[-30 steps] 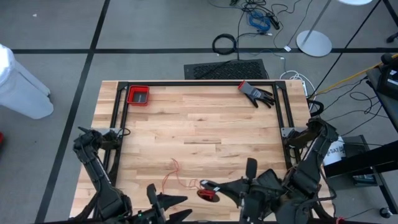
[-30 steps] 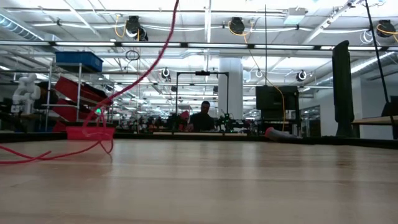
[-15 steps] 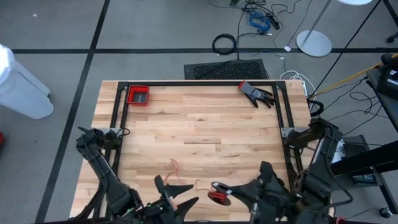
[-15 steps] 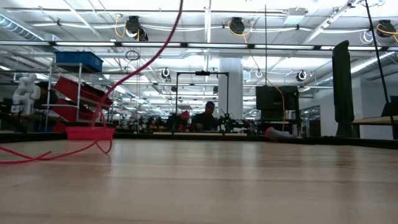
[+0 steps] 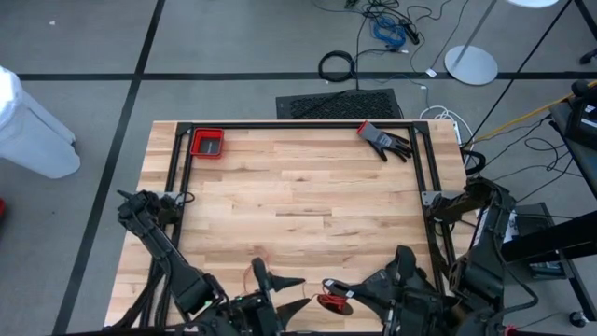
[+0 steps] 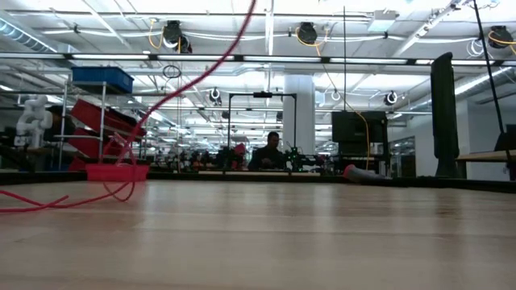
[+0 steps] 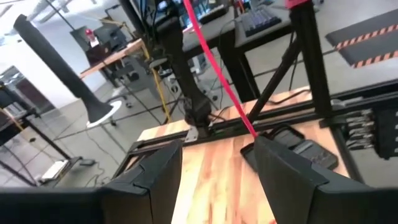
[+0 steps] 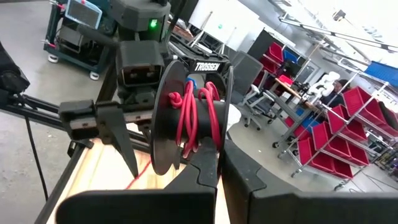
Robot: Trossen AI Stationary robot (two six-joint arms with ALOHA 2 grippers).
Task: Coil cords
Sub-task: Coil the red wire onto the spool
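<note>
The right gripper (image 5: 328,291) is shut tight on the small round black spool (image 8: 171,115), down by the near edge of the wooden worktop (image 5: 308,187). The thin red cord (image 6: 173,89) is partly wound on it. Its loose end still lies in about the same place, with about as much free. The left gripper (image 5: 280,283) has moved in beside it, with its fingers apart around the cord.

Only legible txt: "TROSSEN", white on black, on the left arm (image 8: 186,68) just behind the spool (image 8: 186,121), seen in right wrist view. Nothing else readable.
</note>
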